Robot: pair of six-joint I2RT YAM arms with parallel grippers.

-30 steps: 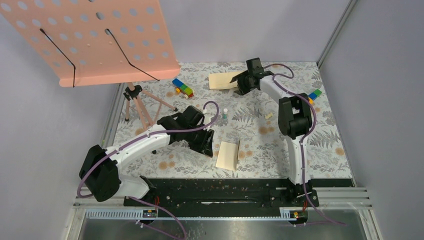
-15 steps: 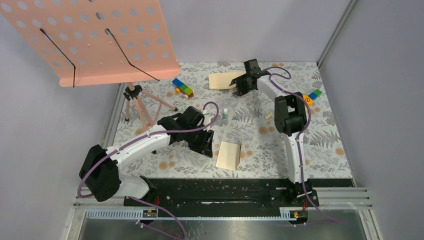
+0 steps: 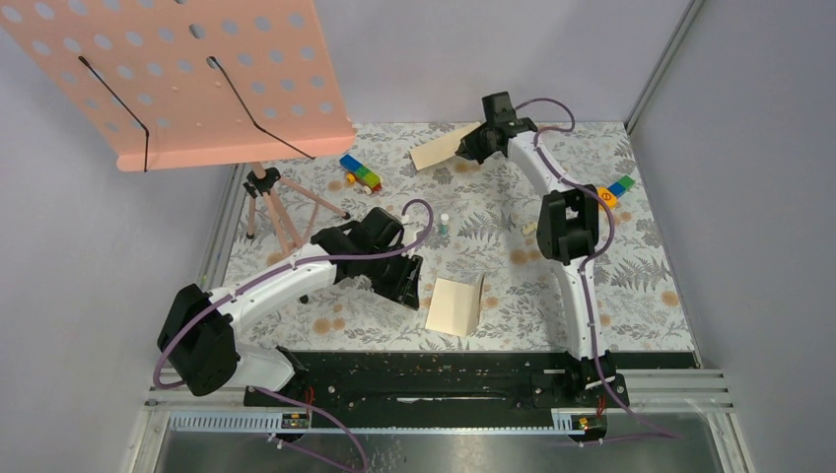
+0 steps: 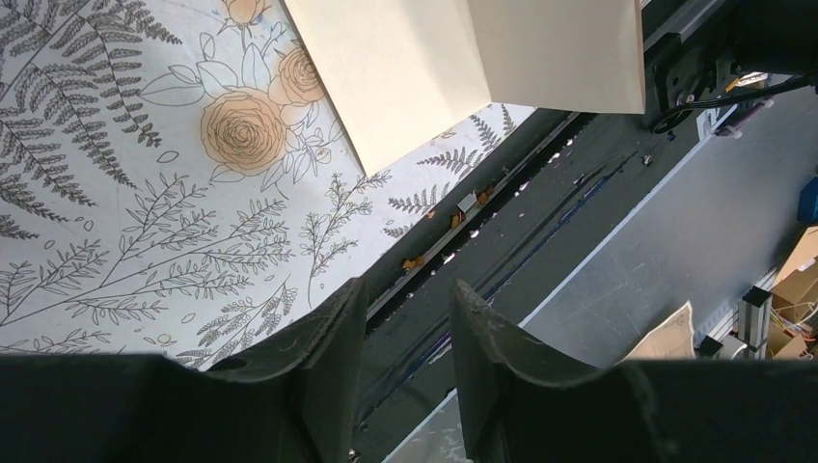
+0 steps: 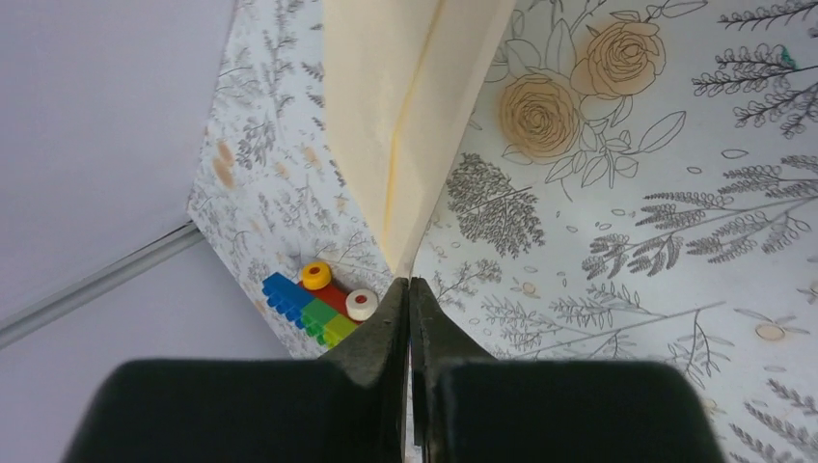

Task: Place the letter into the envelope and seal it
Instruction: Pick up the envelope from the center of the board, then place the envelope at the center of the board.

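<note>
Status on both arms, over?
Right fingers shut on envelope, far side. Left fingers open, empty, beside letter. Small bottle stands between them.

the left arm (image 3: 276, 281) and the right arm (image 3: 581, 296) are white tubes with bulky black joints. a thin purple cable (image 3: 416, 202) runs along each one. the fingers (image 4: 328, 362) are matte black and tapered.
</note>
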